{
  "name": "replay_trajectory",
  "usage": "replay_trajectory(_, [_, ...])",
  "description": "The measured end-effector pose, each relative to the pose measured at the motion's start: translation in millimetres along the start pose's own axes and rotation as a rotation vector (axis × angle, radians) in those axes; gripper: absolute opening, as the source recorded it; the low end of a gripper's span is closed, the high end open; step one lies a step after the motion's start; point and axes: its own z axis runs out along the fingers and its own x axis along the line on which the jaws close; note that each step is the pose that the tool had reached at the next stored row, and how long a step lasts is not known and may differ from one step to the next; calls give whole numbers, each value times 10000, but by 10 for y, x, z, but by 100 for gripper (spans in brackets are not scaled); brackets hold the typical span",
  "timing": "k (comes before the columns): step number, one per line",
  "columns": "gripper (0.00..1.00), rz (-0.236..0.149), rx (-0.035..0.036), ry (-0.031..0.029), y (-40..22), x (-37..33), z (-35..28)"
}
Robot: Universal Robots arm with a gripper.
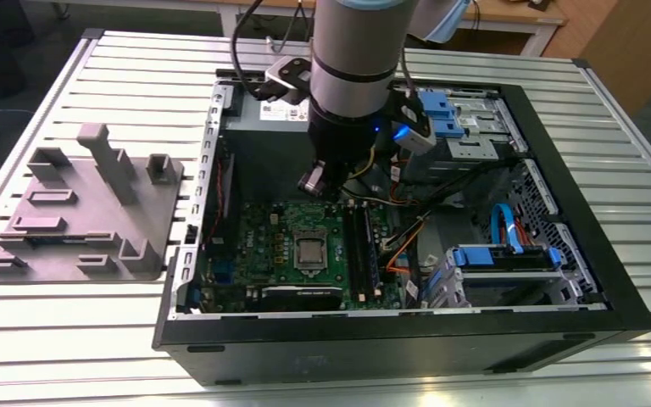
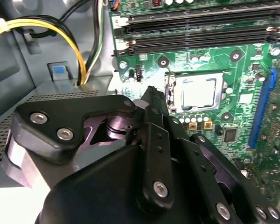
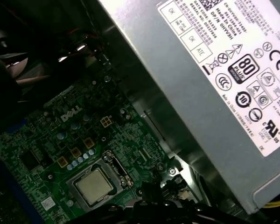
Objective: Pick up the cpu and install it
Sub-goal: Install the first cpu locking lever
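Black computer case (image 1: 631, 315) lies open, green motherboard (image 1: 264, 233) inside. The gripper (image 1: 312, 182) hangs above, jaws seemingly pinched together, empty. In the exterior view the cpu (image 1: 308, 248) sits in its socket at the gripper's six o'clock; placement looks done.

cpu (image 2: 199, 92) lying in socket (image 2: 170, 89), green motherboard (image 2: 245, 70)

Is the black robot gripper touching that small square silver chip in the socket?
Apart. In the second wrist view, green board shows between the gripper and the cpu.
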Motion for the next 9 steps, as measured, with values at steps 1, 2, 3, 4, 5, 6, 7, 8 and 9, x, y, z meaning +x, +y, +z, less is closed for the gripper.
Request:
replay_trajectory(1, [10, 18, 2, 1, -6, 8, 0])
replay_trajectory(2, [10, 81, 9, 8, -14, 19, -1])
replay_trajectory(3, [10, 161, 21, 20, -20, 28, -1])
replay_trajectory(4, [10, 274, 41, 38, -26, 36, 0])
replay_trajectory(5, [10, 311, 49, 47, -28, 39, -1])
replay_trajectory(6, [10, 315, 50, 47, -28, 39, -1])
replay_trajectory(7, [10, 316, 49, 47, -28, 39, -1])
replay_trajectory(8, [10, 316, 50, 47, -29, 39, -1])
replay_trajectory(9, [10, 316, 50, 47, -29, 39, -1])
